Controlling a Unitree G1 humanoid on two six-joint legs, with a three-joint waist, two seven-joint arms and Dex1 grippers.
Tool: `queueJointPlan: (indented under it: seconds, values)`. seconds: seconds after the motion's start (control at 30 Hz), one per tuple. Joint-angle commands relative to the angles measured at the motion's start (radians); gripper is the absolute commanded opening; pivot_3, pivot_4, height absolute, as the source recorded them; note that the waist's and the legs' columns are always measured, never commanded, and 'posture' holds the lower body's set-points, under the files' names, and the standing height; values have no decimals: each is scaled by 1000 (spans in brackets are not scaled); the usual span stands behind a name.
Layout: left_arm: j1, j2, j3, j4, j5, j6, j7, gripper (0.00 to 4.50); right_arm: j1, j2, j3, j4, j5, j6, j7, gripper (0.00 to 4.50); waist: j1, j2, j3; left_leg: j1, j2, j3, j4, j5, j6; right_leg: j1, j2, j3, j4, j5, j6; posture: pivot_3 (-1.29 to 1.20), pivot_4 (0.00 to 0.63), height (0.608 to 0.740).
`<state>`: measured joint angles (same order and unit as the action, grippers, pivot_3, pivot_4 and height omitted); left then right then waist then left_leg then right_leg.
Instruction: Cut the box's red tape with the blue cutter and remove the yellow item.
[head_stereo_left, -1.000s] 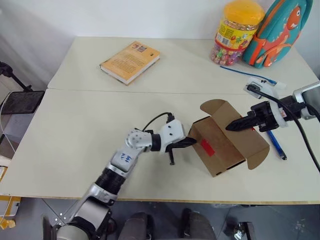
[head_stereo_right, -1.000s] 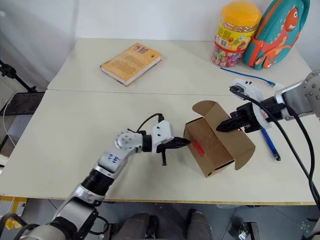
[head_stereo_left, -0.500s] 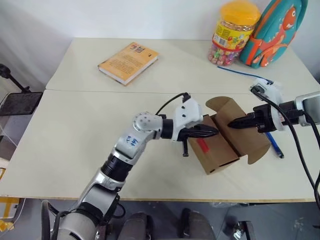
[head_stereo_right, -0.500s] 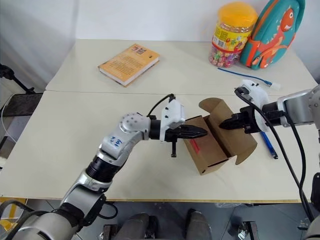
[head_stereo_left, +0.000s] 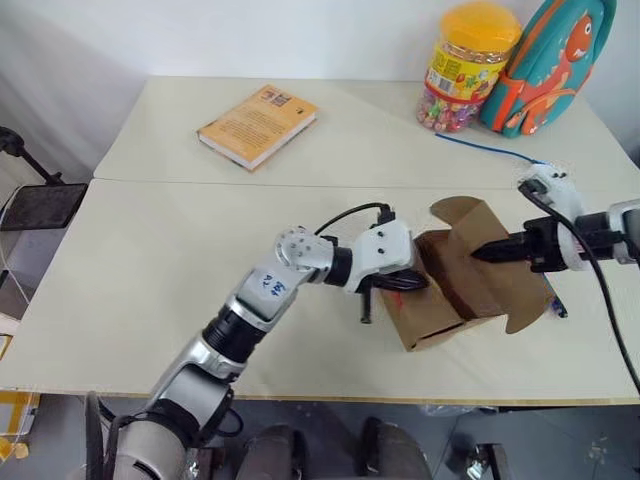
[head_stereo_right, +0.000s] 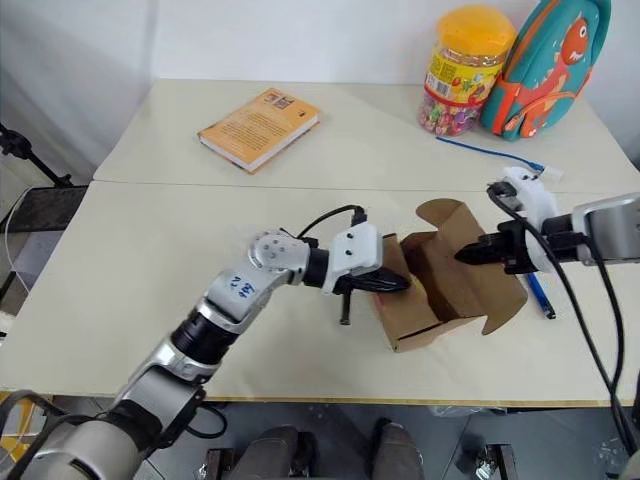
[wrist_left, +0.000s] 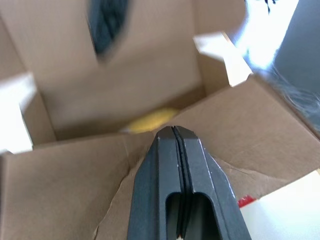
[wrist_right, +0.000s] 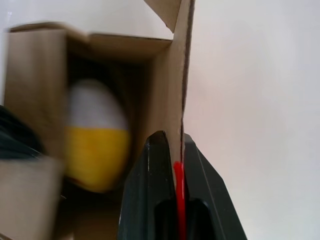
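Head stereo overhead; wrists inside box (head_stereo_left: 470, 285)

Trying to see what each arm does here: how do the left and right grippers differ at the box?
The right gripper is shut on a flap of the box, pinching the cardboard. The left gripper is shut on nothing, with its tip at the opposite flap. The right gripper points in from the box's right side, the left gripper from its left. Both are shut and at the open box.
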<state>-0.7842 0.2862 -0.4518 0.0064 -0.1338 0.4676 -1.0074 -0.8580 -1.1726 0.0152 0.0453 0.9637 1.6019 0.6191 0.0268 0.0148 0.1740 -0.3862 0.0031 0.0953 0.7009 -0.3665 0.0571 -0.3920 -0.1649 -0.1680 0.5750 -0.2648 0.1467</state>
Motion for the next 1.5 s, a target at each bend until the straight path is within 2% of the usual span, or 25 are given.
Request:
queueJointPlan:
  seconds: [0.03,0.23,0.37,0.57,0.6,0.63,0.7,0.83,0.9,1.0,1.13,1.17,1.2,1.23,1.33,1.47,1.5]
  values:
    - [80,46,-27,35,18,80,-7,0,12,-49,-7,-11,-25,1,72,39,3,0,0,0,0,0,1,0,0,1,0,1,0,0,0,0,150,740]
    - [113,67,32,1,1,62,16,0,47,0,-29,-22,-68,-14,78,39,13,0,0,-2,-3,-1,11,0,0,3,-3,7,0,0,0,0,150,740]
    - [118,78,56,-9,-15,84,7,0,110,55,-65,-75,-102,-30,43,39,13,-1,2,-8,-3,-1,16,0,1,-1,-3,7,3,0,0,0,150,740]
    - [100,122,109,46,-3,53,14,0,166,189,-212,-126,-142,-5,-56,39,2,1,2,-7,-2,-1,14,0,1,-3,-2,6,7,0,0,0,150,740]
    - [98,128,116,45,-12,59,7,0,177,211,-243,-136,-143,3,-68,458,2,1,2,-7,-2,-1,14,0,1,-3,-2,6,8,0,0,0,150,740]
    - [98,132,120,44,-16,63,2,0,186,225,-264,-146,-143,8,-76,653,1,1,2,-7,-2,-1,14,0,1,-3,-2,6,8,0,0,0,150,740]
    - [106,154,130,34,-24,84,-17,388,237,233,-299,-194,-148,-31,-68,1324,3,1,2,-7,-2,-1,14,0,1,-3,-2,6,8,0,0,0,150,740]
    - [167,244,182,10,-48,115,-48,1559,425,156,-393,-297,-196,-347,104,2737,0,1,3,-6,-3,-1,13,0,1,-3,-2,6,8,0,0,0,150,740]
    - [233,309,252,-21,-85,116,-64,2215,537,141,-543,-318,-216,-538,243,3474,-2,1,4,-5,-5,1,11,0,1,-4,-2,7,8,0,1,0,150,740]
    - [335,365,391,-44,-167,108,-68,3125,678,149,-707,-323,-228,-701,379,4480,-3,1,4,-3,-4,1,9,0,1,-3,-1,8,8,0,1,0,150,740]
    - [466,413,561,-21,-239,41,-81,4410,873,195,-775,-357,-346,-1149,669,4500,-3,0,5,0,-1,2,10,0,1,-1,-1,10,8,0,1,0,150,740]
    - [507,433,602,-13,-252,20,-95,4486,916,203,-776,-363,-366,-1230,724,4500,-4,0,5,1,-1,3,10,0,1,0,-1,10,8,0,1,0,150,740]
    - [544,451,639,-12,-263,6,-105,4486,943,211,-786,-372,-343,-1233,746,4500,-4,0,5,1,-1,3,10,0,1,0,-1,11,8,0,1,0,150,740]
    - [583,473,685,-7,-279,-6,-118,4486,960,233,-801,-396,-284,-1196,736,4500,-5,0,5,1,-1,4,10,0,1,0,-1,11,8,0,1,0,150,740]
    - [643,546,781,50,-310,-11,-156,4486,1017,300,-803,-478,-236,-1214,717,4500,-6,0,6,2,0,4,11,0,0,-1,-1,12,9,0,0,0,150,740]
    - [667,644,772,-32,-328,27,-210,4486,1098,405,-806,-553,-249,-1295,669,4500,5,0,7,2,0,2,13,-1,-2,0,-1,12,11,0,0,0,150,740]
    - [584,635,731,-95,-373,86,-198,4486,1130,437,-798,-583,-254,-1318,661,4500,14,2,8,2,-1,0,13,-1,-2,0,-2,12,11,0,0,0,150,740]
